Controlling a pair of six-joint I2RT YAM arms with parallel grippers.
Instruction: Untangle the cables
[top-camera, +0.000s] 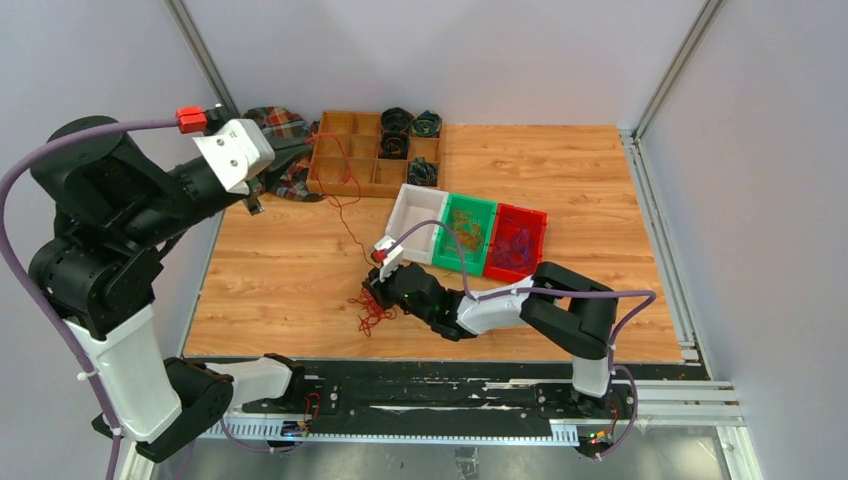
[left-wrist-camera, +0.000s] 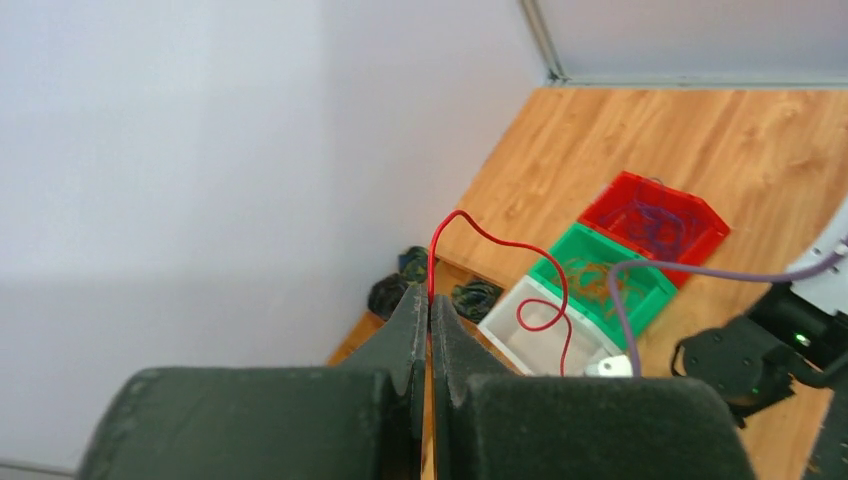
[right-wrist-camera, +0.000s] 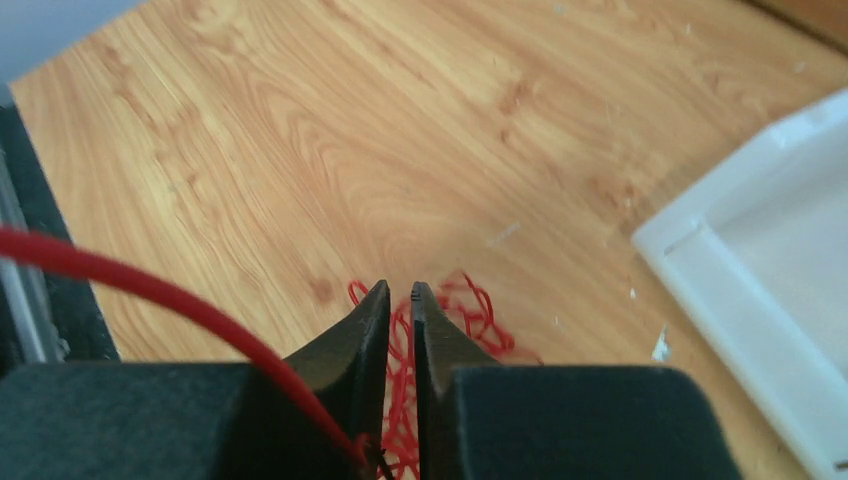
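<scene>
Cable (left-wrist-camera: 431, 265) in left hand (left-wrist-camera: 430, 305), high aloft

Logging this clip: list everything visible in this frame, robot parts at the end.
thin red wire strand: one, red, stretched from left gripper to tangle
red wire tangle: one, red, on the table at the right gripper
plastic bins: three, white bin, green bin, red bin, in a row mid-table
purple wires: bunch, purple, in the red bin
orange wires: bunch, orange, in the green bin
wooden compartment tray: one, brown, far side
dark coiled rolls: four, blackish, in tray compartments
plaid cloth: one, checked, left of the tray
wooden table: one, light wood
left gripper: black, raised, shut on the strand
right gripper: black, low, nearly closed over the tangle
</scene>
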